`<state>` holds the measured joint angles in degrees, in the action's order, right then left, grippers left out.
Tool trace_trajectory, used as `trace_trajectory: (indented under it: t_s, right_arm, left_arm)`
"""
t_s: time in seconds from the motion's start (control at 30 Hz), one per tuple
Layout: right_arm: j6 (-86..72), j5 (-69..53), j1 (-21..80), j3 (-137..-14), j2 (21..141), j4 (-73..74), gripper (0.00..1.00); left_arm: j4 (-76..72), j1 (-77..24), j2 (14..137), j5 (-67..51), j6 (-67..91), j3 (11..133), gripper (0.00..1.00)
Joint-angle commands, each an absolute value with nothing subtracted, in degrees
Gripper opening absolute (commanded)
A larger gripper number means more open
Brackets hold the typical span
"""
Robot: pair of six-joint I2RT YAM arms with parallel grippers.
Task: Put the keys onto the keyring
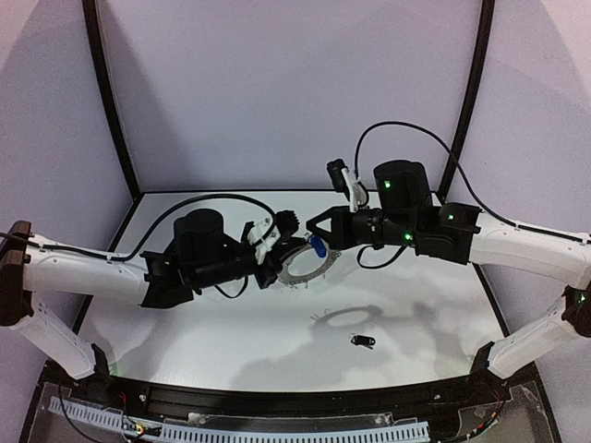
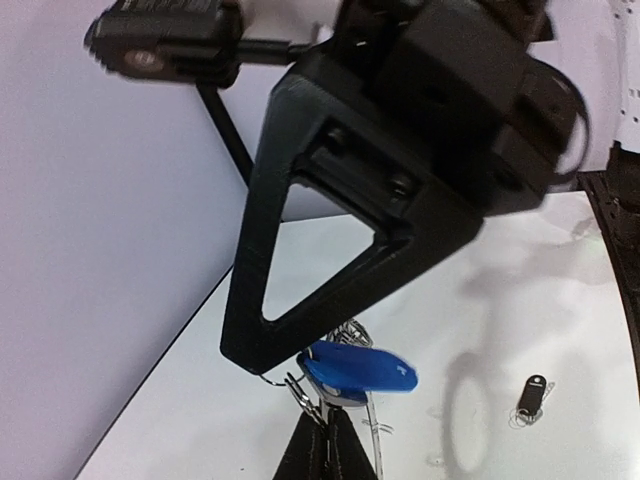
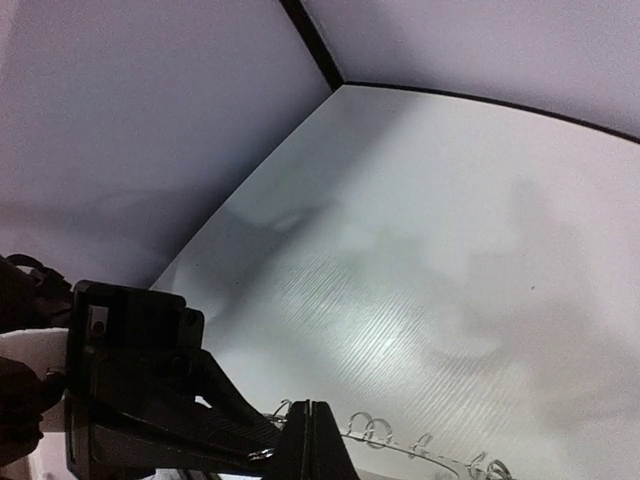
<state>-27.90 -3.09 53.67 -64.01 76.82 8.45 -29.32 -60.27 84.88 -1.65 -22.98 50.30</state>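
Observation:
My left gripper (image 1: pixel 279 253) is shut on the edge of the keyring (image 1: pixel 307 265), a silver-grey ring fringed with wire loops, held above the table. In the left wrist view the ring (image 2: pixel 372 425) runs edge-on out of my closed fingertips (image 2: pixel 345 450). My right gripper (image 1: pixel 312 231) is shut, and the blue key (image 1: pixel 317 246) hangs at its tip against the ring's rim. The blue head (image 2: pixel 360 368) shows right under the right finger (image 2: pixel 300 260). The right wrist view shows its shut gripper (image 3: pixel 315 418) and the ring's loops (image 3: pixel 440 447); the blue key is hidden there. The black key (image 1: pixel 362 341) lies on the table.
The black key also shows in the left wrist view (image 2: pixel 533 395), lying right of the grippers. The white table (image 1: pixel 212 323) has a black border and grey walls at the back and sides. Both arms meet over the table's middle.

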Motion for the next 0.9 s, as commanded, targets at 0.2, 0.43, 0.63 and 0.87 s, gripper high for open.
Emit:
trace_trajectory:
  t_s: [0.2,0.43,0.63,0.87]
  right_arm:
    - [-32.21,-18.82,45.17,-65.41,80.64,15.7,0.0]
    - [-31.52,-27.72,43.41,-69.89,86.5,25.74,0.0]
    - [-25.41,-30.77,43.07,-67.35,83.53,16.6,0.0]
    - [-17.4,-34.42,43.07,-68.97,79.19,10.64,0.0]
  left_arm:
    - [-41.36,-60.63,79.48,-11.12,-30.14,44.08,0.01]
    - [-44.09,-60.58,79.53,-14.28,-32.94,43.2,0.01]
    - [-40.52,-60.56,78.96,-14.33,-32.77,43.65,0.01]
    - [-29.28,-60.58,79.81,-14.81,-29.11,45.38,0.01]
